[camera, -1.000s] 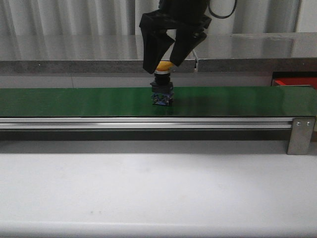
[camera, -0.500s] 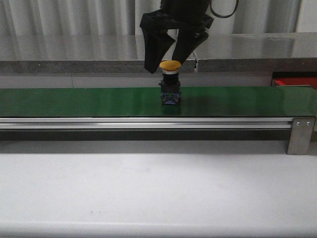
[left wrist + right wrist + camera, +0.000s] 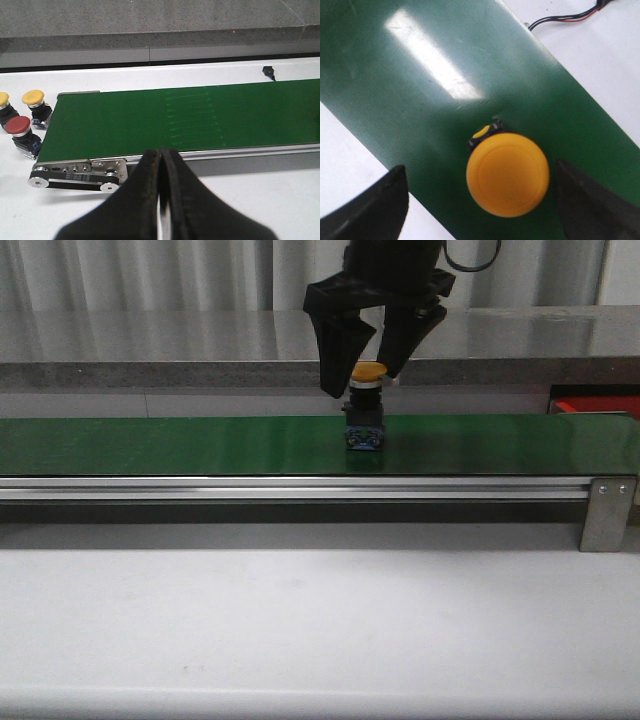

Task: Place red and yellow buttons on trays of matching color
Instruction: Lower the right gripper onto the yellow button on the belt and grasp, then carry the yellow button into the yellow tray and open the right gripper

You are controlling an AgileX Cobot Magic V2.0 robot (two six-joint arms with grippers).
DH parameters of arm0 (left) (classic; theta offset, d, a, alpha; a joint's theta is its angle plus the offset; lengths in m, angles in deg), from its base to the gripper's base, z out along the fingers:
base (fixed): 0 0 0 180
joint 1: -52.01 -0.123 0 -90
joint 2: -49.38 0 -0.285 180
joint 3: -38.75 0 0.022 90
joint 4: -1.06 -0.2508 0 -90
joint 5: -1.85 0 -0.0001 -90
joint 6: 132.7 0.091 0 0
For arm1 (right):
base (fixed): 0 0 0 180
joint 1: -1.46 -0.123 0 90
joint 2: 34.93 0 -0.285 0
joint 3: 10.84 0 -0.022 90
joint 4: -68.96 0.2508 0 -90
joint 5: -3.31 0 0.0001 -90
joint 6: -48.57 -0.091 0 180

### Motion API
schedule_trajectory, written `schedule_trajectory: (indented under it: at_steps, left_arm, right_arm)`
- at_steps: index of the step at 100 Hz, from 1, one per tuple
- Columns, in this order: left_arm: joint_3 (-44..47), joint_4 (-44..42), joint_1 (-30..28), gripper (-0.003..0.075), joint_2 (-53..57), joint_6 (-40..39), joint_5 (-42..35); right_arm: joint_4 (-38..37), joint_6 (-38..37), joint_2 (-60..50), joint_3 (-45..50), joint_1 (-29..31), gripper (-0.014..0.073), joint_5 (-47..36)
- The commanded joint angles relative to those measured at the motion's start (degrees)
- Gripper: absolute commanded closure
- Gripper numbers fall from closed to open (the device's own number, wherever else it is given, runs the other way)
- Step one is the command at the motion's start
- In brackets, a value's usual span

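A yellow button [image 3: 368,372] on a dark base stands upright on the green belt [image 3: 180,445]. My right gripper [image 3: 362,383] hangs open straddling its cap, one finger on each side and neither touching. From the right wrist view the yellow button [image 3: 507,173] lies between the spread fingers [image 3: 390,200]. A strip of red tray [image 3: 596,405] shows at the far right behind the belt. My left gripper [image 3: 161,152] is shut on nothing, near the belt's end. Beside that end stand a red button [image 3: 18,125] and two yellow buttons [image 3: 33,97].
The belt's aluminium rail [image 3: 300,488] runs along the front, with a metal bracket [image 3: 608,512] at its right end. A grey counter ledge [image 3: 150,340] lies behind. A small black part [image 3: 269,72] sits past the belt, and a cable [image 3: 565,19] lies on the white table.
The yellow button has travelled to the right along the belt. My right gripper has shifted right with it, staying open around the cap.
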Motion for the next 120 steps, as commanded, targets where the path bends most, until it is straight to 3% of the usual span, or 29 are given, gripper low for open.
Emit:
schedule_trajectory:
  at_steps: [1,20,29,80,106,120]
  left_arm:
    - [-1.52,1.12,0.40,0.0741,-0.28,0.02,-4.15]
    - [-1.52,1.12,0.40,0.0741,-0.28,0.02,-4.15]
    - [-1.52,1.12,0.40,0.0741,-0.28,0.02,-4.15]
    - [-1.52,1.12,0.40,0.0741,-0.28,0.02,-4.15]
    - [-1.52,1.12,0.40,0.0741,-0.28,0.02,-4.15]
    - [-1.52,1.12,0.40,0.0741,-0.28,0.02,-4.15]
  right_arm:
    - [-0.39,-0.44,-3.40,-2.03,0.19,0.0029,-1.07]
    - [-4.56,-3.75,-3.40,-2.03,0.21,0.0270,-0.38]
    - [-6.33,-4.94,-3.40,-2.03,0.21,0.0318,0.39]
    - [-7.42,-4.60,-8.68,-3.32,2.70,0.0326,4.05]
    - [4.59,0.39,-15.20,-3.88,15.91,0.0326,10.71]
    - [5.55,0.59,-18.87,-3.88,24.86,0.0326,12.68]
